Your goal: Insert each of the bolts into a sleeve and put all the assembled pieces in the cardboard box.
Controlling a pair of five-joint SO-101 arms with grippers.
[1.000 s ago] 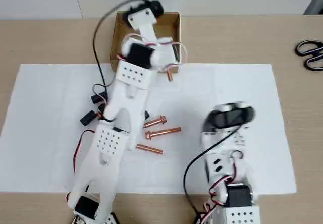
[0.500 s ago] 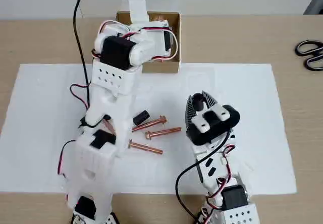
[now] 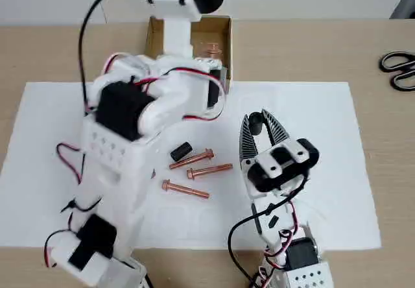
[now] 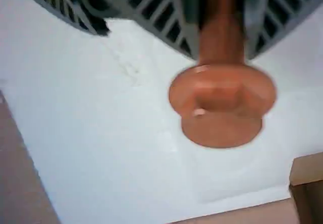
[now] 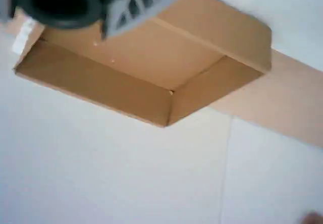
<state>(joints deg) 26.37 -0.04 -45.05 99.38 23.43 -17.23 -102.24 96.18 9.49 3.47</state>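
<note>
My left gripper (image 4: 222,4) clamps a copper bolt (image 4: 222,103) above the paper (image 4: 101,133) (cardboard box (image 4: 308,183) nearby). My right gripper (image 3: 260,120) grasps 1 black sleeve (image 3: 257,126); I count 3 loose bolts (image 3: 209,170).

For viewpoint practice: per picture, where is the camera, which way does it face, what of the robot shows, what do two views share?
High view: fixed overhead, facing down onto the paper; left arm and right arm show.
Left wrist view: on its arm, facing paper past the left pincer, shut on a bolt.
Right wrist view: on its arm, facing the cardboard box past the right pincer, shut on a sleeve.
Shared: the cardboard box, high and right wrist views.
</note>
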